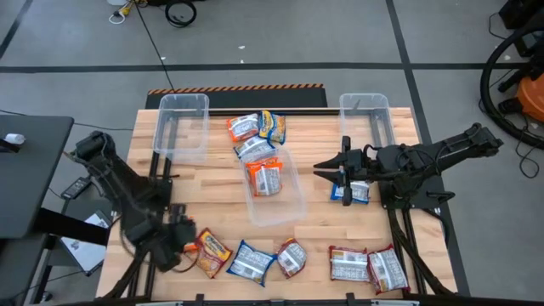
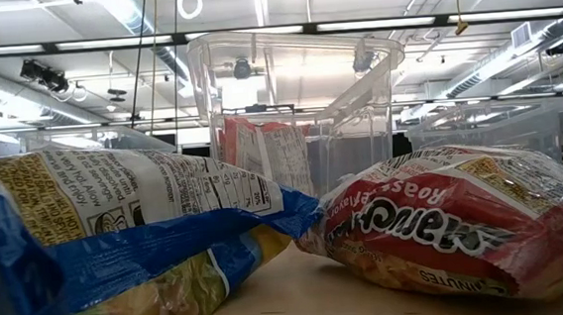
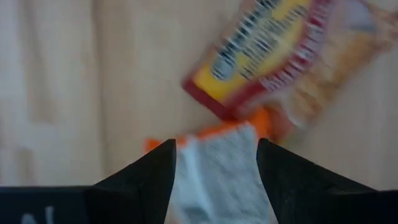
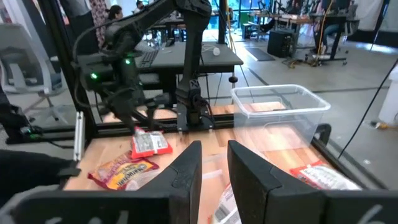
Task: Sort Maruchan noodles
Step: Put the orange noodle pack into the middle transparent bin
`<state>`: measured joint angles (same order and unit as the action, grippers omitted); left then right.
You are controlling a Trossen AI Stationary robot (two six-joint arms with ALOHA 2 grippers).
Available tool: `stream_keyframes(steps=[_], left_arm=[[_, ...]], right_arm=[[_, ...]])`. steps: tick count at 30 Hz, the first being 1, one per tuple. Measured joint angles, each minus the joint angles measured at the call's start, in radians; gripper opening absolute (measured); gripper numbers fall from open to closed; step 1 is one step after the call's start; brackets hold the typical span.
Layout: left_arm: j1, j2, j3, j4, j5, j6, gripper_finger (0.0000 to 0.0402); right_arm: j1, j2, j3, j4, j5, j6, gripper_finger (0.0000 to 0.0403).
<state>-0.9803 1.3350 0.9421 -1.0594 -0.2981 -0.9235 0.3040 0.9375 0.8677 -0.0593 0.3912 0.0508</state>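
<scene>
Maruchan noodle packets lie about the wooden table (image 1: 170, 183). Several line the near edge, among them an orange one (image 1: 212, 251) and a blue one (image 1: 249, 262). More lie at the far middle (image 1: 255, 127), and an orange one (image 1: 265, 177) lies in the middle clear bin (image 1: 289, 208). My left gripper (image 1: 181, 240) (image 3: 216, 146), at the near left, is partly open above an orange packet (image 4: 149, 144). My right gripper (image 1: 327, 167) (image 4: 214, 149) hovers level right of the middle bin, above a blue packet (image 1: 353, 192). It is narrowly open and holds nothing. My left gripper holds nothing; the orange packet is beyond its two fingers, its white face (image 3: 217, 177) showing between them. The fingers point steeply down and are above the packet. The packet lies below them, on the table, beside a yellow and red packet (image 3: 280, 56).
Clear bins stand at the far left (image 1: 183, 119) and far right (image 1: 365, 115). Two dark red packets (image 1: 367, 267) lie at the near right. In the low view a blue packet (image 2: 119, 248) and a red one (image 2: 445, 225) lie in front of the middle bin (image 2: 296, 87).
</scene>
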Motion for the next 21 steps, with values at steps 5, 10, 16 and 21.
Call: stream_keyframes(steps=[5, 10, 16, 21], left_arm=[[-0.113, 0.000, 0.000, 0.001, 0.012, -0.224, 0.0226], [-0.124, 0.000, 0.000, -0.001, -0.030, -0.320, 0.0226], [0.027, 0.044, -0.001, -0.002, -0.016, -0.301, 0.0185], [0.193, 0.127, -0.002, 0.000, 0.043, -0.217, 0.0155]], right_arm=[[0.000, 0.000, 0.000, 0.001, 0.000, -0.030, 0.0084], [0.000, 0.000, 0.000, 0.005, 0.000, -0.021, 0.0084], [-0.006, 0.000, 0.001, 0.036, 0.004, -0.198, 0.0084], [-0.007, 0.009, 0.002, 0.137, 0.005, -0.230, 0.0084]])
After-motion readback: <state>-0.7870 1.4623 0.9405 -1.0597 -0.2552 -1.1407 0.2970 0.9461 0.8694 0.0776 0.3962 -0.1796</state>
